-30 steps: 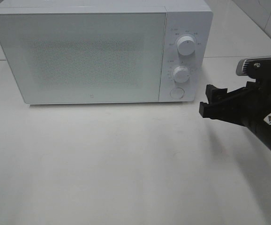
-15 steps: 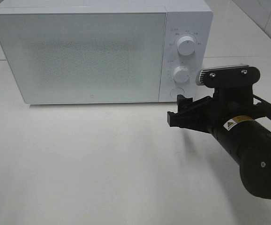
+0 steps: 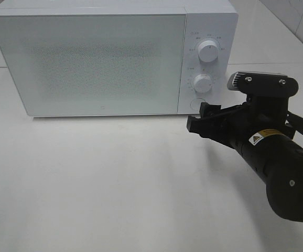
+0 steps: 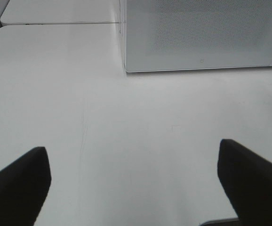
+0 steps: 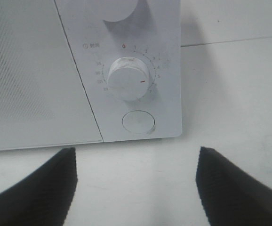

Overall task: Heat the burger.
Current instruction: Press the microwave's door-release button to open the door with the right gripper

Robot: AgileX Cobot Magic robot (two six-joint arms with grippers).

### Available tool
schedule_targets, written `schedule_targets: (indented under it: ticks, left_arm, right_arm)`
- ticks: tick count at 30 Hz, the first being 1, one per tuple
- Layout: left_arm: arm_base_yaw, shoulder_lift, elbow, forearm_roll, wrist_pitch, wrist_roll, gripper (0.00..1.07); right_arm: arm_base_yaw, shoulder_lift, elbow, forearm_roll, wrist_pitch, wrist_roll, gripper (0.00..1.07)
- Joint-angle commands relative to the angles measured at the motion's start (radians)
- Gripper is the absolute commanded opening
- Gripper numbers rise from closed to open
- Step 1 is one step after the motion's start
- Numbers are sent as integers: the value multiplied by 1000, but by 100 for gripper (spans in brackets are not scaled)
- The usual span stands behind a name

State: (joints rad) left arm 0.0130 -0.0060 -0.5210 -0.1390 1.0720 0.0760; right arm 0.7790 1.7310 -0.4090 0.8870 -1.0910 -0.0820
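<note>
The burger is out of view. A white microwave (image 3: 88, 58) stands at the back of the table with its frosted door shut, and nothing shows through the door. My right gripper (image 3: 198, 117) hovers just in front of the control panel's lower corner, open and empty. In the right wrist view the right gripper (image 5: 136, 155) faces the round door button (image 5: 138, 122) below the timer knob (image 5: 128, 77). My left gripper (image 4: 133, 153) is open and empty above bare table, short of the microwave's (image 4: 206, 33) left front corner.
The control panel carries an upper knob (image 3: 209, 51) and a lower knob (image 3: 202, 83). A white tabletop (image 3: 99, 178) spreads in front of the microwave. A seam between table sections (image 4: 56, 22) runs behind the microwave's left side.
My right arm has swung in from the right edge to just in front of the microwave's control panel. In the last half second it stayed in place and rolled about its wrist. The left gripper shows no change.
</note>
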Motion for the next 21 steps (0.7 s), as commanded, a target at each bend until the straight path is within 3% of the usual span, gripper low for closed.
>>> schedule_targets:
  ticks: [1, 2, 5, 6, 8, 10, 16, 21]
  left_arm:
    - [3, -14, 3, -9, 2, -2, 88]
    - [3, -14, 3, -9, 2, -2, 88]
    - [3, -14, 3, -9, 2, -2, 88]
    - [3, -14, 3, -9, 2, -2, 88]
    - [3, -14, 3, -9, 2, -2, 88]
    - [3, -14, 3, -9, 2, -2, 88]
    - [3, -14, 3, -9, 2, -2, 88]
    - [3, -14, 3, -9, 2, -2, 88]
  right_arm:
    - [5, -2, -8, -1, -2, 208, 59]
    - [5, -2, -8, -1, 9, 352, 52]
    - [5, -2, -8, -1, 17, 425, 49]
    - [5, -2, -8, -2, 31, 553, 40]
    - [5, -2, -8, -3, 39, 610, 36]
    - [5, -2, -8, -10, 46, 889, 20]
    - [5, -2, -8, -13, 47, 1152, 6]
    - [4, -2, -8, -12, 46, 1220, 0]
